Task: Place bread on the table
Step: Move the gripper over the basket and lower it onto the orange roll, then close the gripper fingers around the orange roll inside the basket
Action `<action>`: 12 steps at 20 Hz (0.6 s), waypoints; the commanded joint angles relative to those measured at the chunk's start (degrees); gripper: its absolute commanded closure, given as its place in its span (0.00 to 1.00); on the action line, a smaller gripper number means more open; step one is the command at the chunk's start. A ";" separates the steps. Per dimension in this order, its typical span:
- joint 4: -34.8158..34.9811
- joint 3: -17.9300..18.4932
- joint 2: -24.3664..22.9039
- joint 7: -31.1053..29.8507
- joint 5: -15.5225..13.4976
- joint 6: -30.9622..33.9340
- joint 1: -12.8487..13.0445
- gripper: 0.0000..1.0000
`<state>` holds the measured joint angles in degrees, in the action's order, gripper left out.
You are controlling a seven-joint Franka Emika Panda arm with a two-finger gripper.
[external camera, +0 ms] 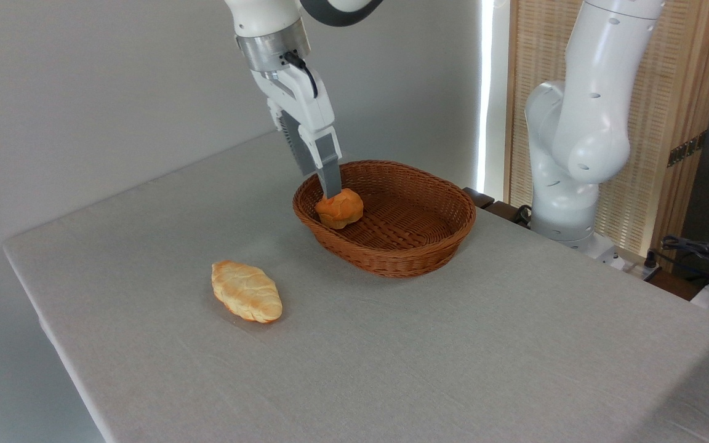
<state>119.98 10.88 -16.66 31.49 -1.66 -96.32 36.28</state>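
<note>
Over at basket's point(391, 246) left end: bread point(339, 208) sitting inside against rim, jaws of gripper point(331, 192) at top of it, pinching or not, can't tell. Paler loaf point(247, 291) near-left on worktop point(453, 357).

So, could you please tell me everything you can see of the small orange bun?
The bun is small, round and knobbly, deep orange-golden with a lumpy top. It sits inside the brown wicker basket, against its left wall. The end effector is at its top; one grey finger overlaps it in view, the other is hidden, so I can't tell whether it is pinching the bun or not.
</note>
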 commanded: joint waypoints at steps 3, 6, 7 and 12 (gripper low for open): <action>5.00 0.72 -2.50 1.38 -0.28 0.17 7.21 0.00; 6.32 0.63 -2.41 2.25 -0.19 -0.53 9.06 0.00; 6.76 0.63 -2.24 3.04 -0.19 -0.53 9.85 0.00; 7.11 0.11 0.13 3.22 -0.19 -2.54 10.21 0.00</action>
<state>126.62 10.81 -17.70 33.51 -1.66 -96.58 45.97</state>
